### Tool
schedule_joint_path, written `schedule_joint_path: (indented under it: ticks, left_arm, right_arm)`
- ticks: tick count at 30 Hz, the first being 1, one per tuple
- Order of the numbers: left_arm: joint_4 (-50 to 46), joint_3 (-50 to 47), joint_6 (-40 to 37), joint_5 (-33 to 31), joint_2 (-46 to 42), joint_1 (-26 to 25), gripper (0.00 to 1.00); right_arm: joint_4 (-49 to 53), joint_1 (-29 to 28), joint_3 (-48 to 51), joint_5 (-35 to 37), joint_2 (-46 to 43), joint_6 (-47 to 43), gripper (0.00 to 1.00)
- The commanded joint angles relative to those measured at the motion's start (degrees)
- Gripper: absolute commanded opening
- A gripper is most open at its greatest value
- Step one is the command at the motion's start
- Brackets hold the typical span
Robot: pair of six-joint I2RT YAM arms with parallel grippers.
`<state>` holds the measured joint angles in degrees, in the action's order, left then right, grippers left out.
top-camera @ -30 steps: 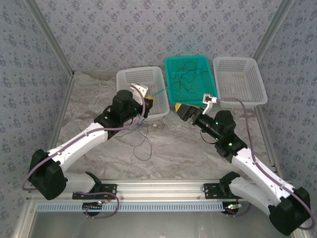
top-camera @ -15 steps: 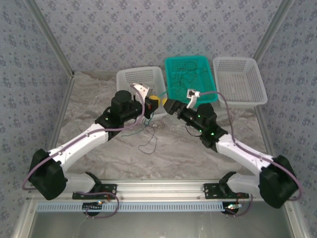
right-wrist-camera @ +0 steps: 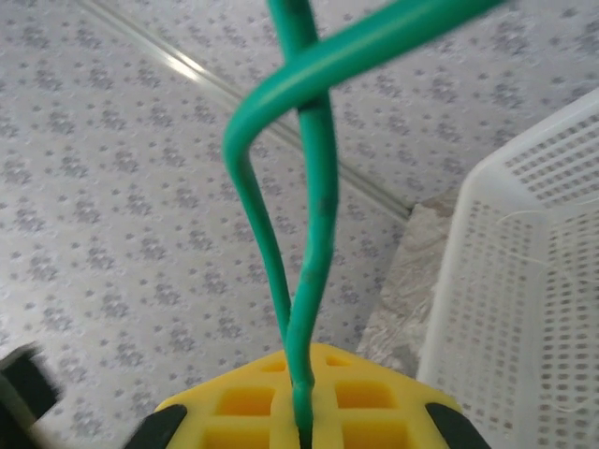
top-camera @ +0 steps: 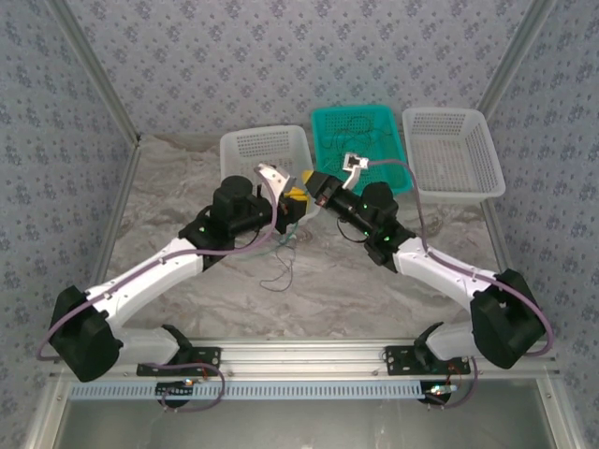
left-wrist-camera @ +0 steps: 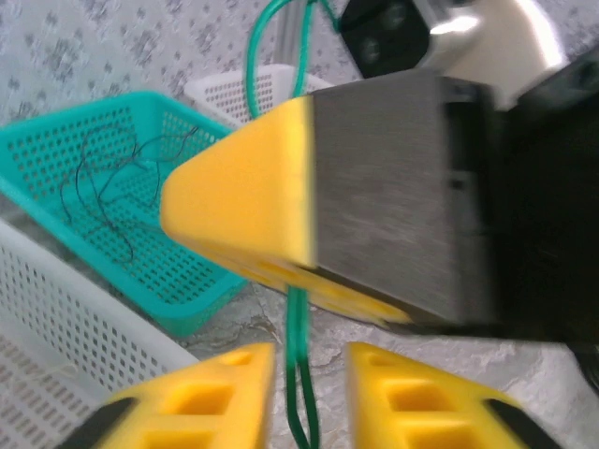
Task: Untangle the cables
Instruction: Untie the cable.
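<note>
Right now your right gripper (right-wrist-camera: pixel 300 404) is closed on the green cable (right-wrist-camera: pixel 320 187), which climbs straight out of its fingers and folds back in a loop. Your left gripper (left-wrist-camera: pixel 311 369) sits just beside it, fingers narrowly parted. The same cable runs lengthwise through that gap, not pinched as far as you can tell. So the cable's long axis lies along the line between the two tools, toward the far edge of the table (top-camera: pixel 168 187) and about midway along it, at the near end of the teal basket (left-wrist-camera: pixel 178 271). The right arm has the hold, so any pull probably wants to go away from the left. More dark wires (top-camera: pixel 351 131) lie in that basket, and a thin strand (top-camera: pixel 278 271) droops onto the table. Where green crosses dark is hidden behind the grippers.
</note>
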<state>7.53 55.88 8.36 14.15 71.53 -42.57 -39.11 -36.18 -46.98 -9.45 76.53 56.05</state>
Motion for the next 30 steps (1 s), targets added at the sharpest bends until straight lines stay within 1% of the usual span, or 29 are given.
schedule_joint_path:
  ticks: [1, 5, 7, 10, 13, 15, 18, 21, 24, 27, 30]
  left_arm:
    - [2.6, -0.7, -1.0, 0.8, -3.7, -0.5, 0.45]
    - [2.0, -2.9, -0.5, 1.3, -7.6, -0.5, 0.58]
    - [1.4, -4.4, 0.4, 4.1, -9.8, -0.4, 0.61]
    - [3.2, -8.3, 3.9, 8.8, -12.1, -0.6, 0.64]
    - [5.5, -13.5, 7.2, 9.6, -13.3, -1.8, 0.66]
    - [5.0, -15.2, 7.4, 10.0, -12.9, -2.7, 0.66]
    - [3.2, -14.8, 4.3, 10.9, -9.9, -4.1, 0.65]
    - [3.2, -12.4, 1.4, 12.6, -4.8, -5.1, 0.63]
    - [2.4, -8.4, -2.5, 15.1, 1.6, -6.5, 0.63]
    - [0.3, -3.7, -6.4, 15.9, 8.5, -7.8, 0.61]
    - [2.0, -1.5, -7.2, 15.9, 13.8, -8.7, 0.59]
  right_arm:
    - [5.4, 2.4, -1.2, 5.8, -3.5, -2.4, 0.0]
    - [9.0, 5.5, -2.6, 6.7, -6.1, -3.2, 0.0]
    - [11.6, 6.5, -3.6, 7.8, -7.2, -3.9, 0.0]
    - [14.9, 7.2, -4.3, 10.6, -9.0, -5.3, 0.0]
    - [16.8, 8.1, -4.6, 12.6, -10.7, -6.2, 0.0]
    - [17.5, 8.5, -4.7, 13.1, -11.3, -6.4, 0.0]
    - [18.5, 8.8, -5.1, 13.3, -11.8, -6.5, 0.0]
    - [18.9, 8.8, -5.3, 12.8, -11.6, -6.3, 0.0]
    - [19.1, 8.8, -5.2, 12.4, -11.7, -6.1, 0.0]
    - [19.2, 8.8, -5.0, 12.6, -12.0, -5.8, 0.0]
    - [19.4, 9.0, -5.0, 12.7, -12.2, -5.3, 0.0]
